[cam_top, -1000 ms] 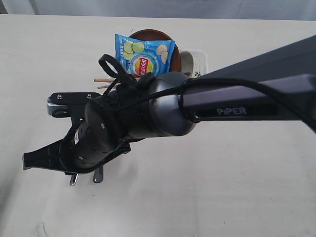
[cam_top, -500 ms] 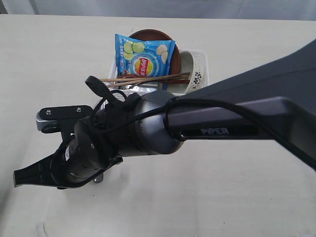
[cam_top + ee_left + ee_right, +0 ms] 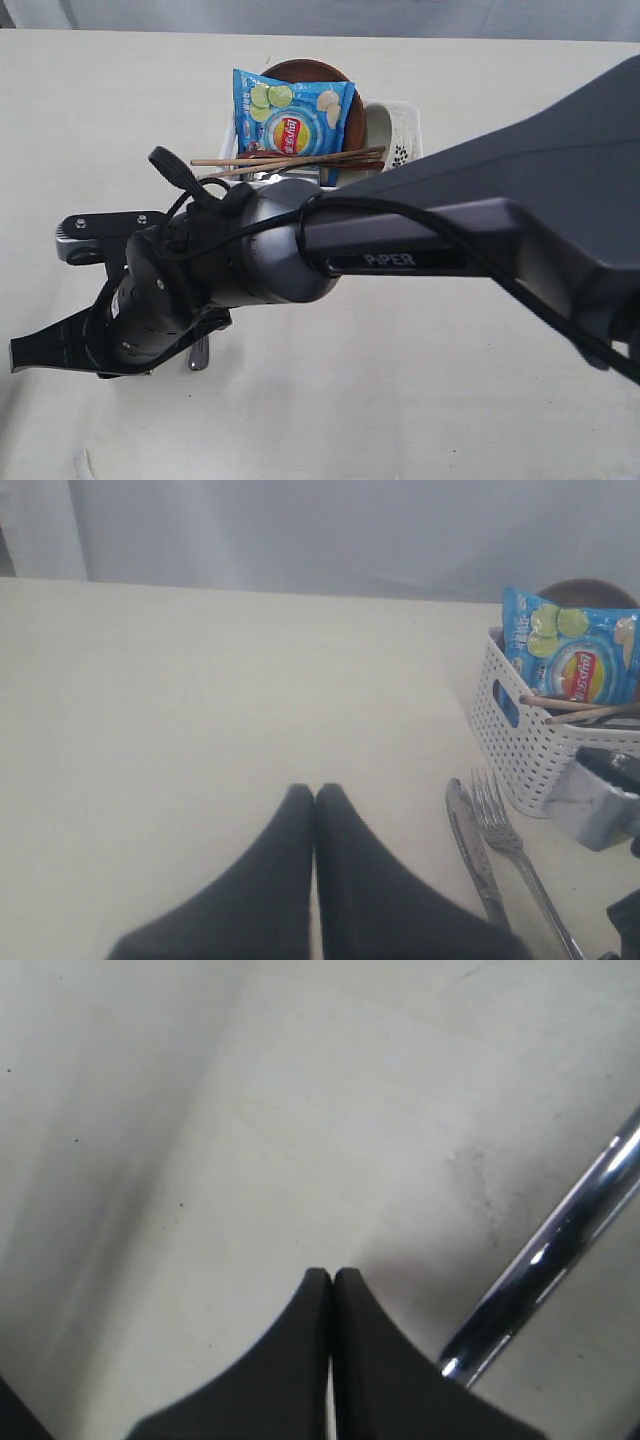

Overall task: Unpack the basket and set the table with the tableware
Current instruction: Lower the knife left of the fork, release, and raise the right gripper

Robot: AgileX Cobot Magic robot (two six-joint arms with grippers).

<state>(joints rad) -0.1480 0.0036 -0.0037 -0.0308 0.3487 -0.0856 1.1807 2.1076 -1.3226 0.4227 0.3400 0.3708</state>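
Beside basket (image 3: 540, 750): knife (image 3: 475, 845) and fork (image 3: 510, 840) flat on tabletop (image 3: 200, 700)
Inside basket: chips bag (image 3: 575, 660); chopsticks (image 3: 575, 708) across its top
Left end effector (image 3: 315, 792): pressed together, empty
Right end effector (image 3: 332, 1275): pressed together, empty

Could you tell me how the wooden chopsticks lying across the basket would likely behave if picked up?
The chopsticks look thin and wooden, so probably stiff and light. They rest loosely across the basket, not quite parallel, so a nudge may roll or slide them, and one pinch might catch only one stick.
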